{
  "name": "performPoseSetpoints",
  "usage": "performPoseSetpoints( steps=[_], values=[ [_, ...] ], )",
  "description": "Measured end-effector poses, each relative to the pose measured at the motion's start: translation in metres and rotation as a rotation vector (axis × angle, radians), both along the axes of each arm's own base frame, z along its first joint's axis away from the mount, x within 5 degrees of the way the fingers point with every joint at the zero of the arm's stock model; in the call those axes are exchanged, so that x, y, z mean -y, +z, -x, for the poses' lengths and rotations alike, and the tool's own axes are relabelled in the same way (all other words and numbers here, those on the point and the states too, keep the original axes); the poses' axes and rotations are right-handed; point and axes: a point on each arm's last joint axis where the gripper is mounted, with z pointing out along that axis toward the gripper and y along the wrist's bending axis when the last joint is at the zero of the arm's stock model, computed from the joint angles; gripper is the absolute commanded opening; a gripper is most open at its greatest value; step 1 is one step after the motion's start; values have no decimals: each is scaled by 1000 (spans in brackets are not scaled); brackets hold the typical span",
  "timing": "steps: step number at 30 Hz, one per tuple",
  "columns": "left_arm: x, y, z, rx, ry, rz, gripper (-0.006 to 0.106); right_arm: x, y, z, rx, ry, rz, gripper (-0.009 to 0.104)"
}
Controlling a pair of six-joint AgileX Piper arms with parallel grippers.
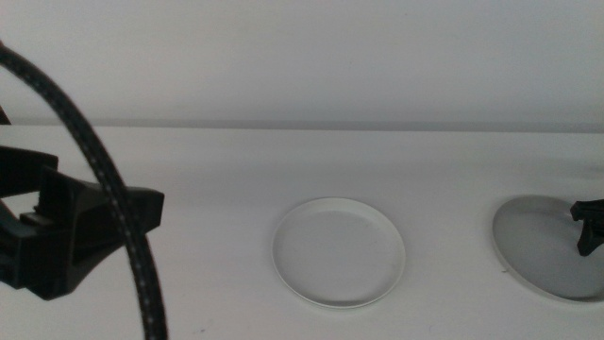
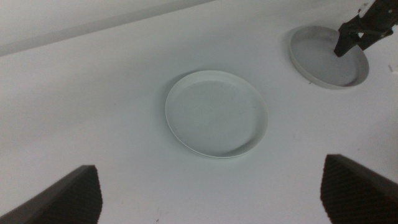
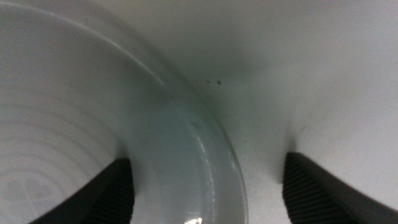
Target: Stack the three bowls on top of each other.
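A pale bowl (image 1: 338,250), white to faintly green, lies flat at the table's middle (image 2: 216,113). At the right edge of the middle view sits a grey bowl (image 1: 547,247), also in the left wrist view (image 2: 328,57). My right gripper (image 1: 587,227) is down at this grey bowl (image 3: 74,124) and open. One jaw is inside the dish and the other outside, with the rim running between them untouched (image 3: 205,186). My left gripper (image 1: 142,210) hovers at the left, well short of the pale bowl, open and holding nothing (image 2: 217,186).
The white table (image 1: 208,170) runs back to a plain wall. A black braided cable (image 1: 113,198) of the left arm arcs across the left of the middle view.
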Motion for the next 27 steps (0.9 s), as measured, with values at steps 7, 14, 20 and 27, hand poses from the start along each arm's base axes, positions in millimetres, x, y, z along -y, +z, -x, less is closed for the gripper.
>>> performPoseSetpoints(
  steps=[7,14,20,27],
  values=[
    [0,0,0,0,0,0,94,0,-1,-3,8,-3,-4,8],
    [0,0,0,0,0,0,94,-1,12,-1,44,11,-9,-2],
    [0,0,0,0,0,0,94,-12,55,16,171,29,-18,-2],
    [0,0,0,2,1,0,94,-24,92,27,264,31,-72,-2]
  ],
)
